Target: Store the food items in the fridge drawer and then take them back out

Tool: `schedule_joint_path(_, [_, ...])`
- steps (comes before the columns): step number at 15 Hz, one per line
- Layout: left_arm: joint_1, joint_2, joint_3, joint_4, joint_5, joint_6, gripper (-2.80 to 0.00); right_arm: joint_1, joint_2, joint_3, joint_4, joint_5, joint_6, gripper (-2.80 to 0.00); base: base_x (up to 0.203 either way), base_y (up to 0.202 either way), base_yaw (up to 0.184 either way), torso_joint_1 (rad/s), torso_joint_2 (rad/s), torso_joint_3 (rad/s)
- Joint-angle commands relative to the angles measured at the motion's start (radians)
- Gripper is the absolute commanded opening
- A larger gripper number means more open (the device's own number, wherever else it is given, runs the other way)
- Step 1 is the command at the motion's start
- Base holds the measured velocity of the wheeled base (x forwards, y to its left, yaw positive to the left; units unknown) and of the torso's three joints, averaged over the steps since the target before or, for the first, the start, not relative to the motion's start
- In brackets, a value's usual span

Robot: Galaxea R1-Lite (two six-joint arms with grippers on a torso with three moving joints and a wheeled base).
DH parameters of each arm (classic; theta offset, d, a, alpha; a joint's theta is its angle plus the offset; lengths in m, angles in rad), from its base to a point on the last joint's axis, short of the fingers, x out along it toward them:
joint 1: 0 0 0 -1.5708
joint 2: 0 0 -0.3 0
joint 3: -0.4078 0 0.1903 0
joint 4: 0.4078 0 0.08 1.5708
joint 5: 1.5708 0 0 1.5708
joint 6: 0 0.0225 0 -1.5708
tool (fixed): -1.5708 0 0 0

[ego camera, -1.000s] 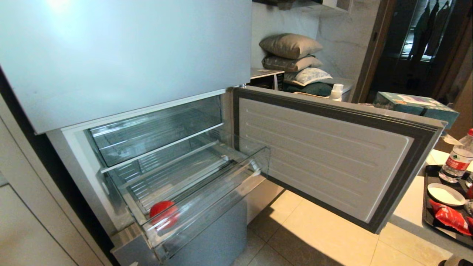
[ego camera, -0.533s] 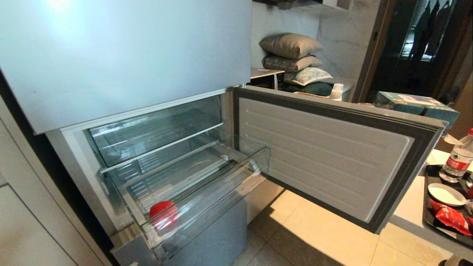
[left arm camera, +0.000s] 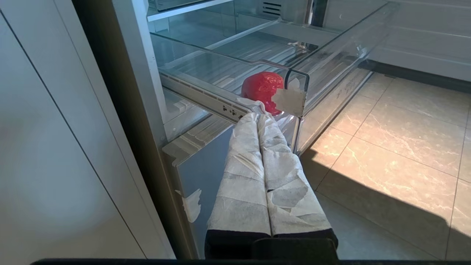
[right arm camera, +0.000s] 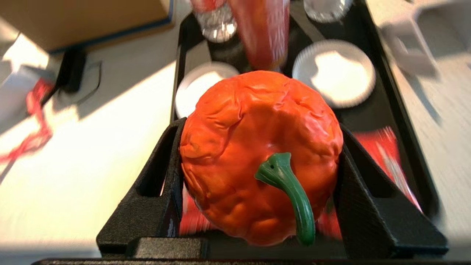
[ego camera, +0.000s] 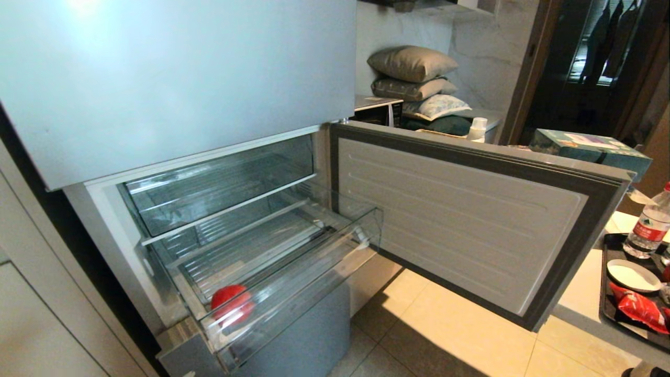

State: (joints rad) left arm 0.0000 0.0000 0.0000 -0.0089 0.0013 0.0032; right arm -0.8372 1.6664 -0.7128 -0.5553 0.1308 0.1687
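The fridge drawer (ego camera: 298, 285) is pulled out of the open fridge, with a round red food item (ego camera: 230, 302) in its near left corner. That item (left arm camera: 262, 90) also shows through the clear drawer wall (left arm camera: 331, 70) in the left wrist view. My left gripper (left arm camera: 261, 116), wrapped in white, is shut and empty, low beside the drawer's corner. My right gripper (right arm camera: 261, 129) is shut on an orange-red pepper (right arm camera: 250, 140) with a green stem, above a black tray (right arm camera: 386, 106). A crinkly red packet (ego camera: 639, 309) lies on that tray.
The open fridge door (ego camera: 460, 220) juts out between the drawer and the counter on the right. On the tray (ego camera: 604, 293) stand a water bottle (ego camera: 646, 225) and white dishes (ego camera: 631, 275). A teal box (ego camera: 591, 149) sits behind. A thin red strip (right arm camera: 35, 129) lies on the counter.
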Motion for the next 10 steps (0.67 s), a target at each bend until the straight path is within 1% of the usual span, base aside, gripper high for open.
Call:
schedule_joint_path(1, [0.0, 0.001, 0.002, 0.0, 0.0, 0.0, -2.8, -0.031, 0.208, -0.092, -0.047, 0.029, 0.001, -2.8, 0.0, 0.0, 0.0, 0.0, 0.0, 0.0])
schedule_joint_path(5, [0.0, 0.0, 0.002, 0.0, 0.0, 0.0, -2.8, -0.12, 0.304, -0.189, -0.064, 0.043, -0.004, -2.8, 0.0, 0.0, 0.0, 0.0, 0.0, 0.0])
schedule_joint_path(10, [0.0, 0.0, 0.002, 0.0, 0.0, 0.0, -2.8, -0.166, 0.449, -0.321, -0.064, 0.069, -0.006, -2.8, 0.0, 0.0, 0.0, 0.0, 0.0, 0.0])
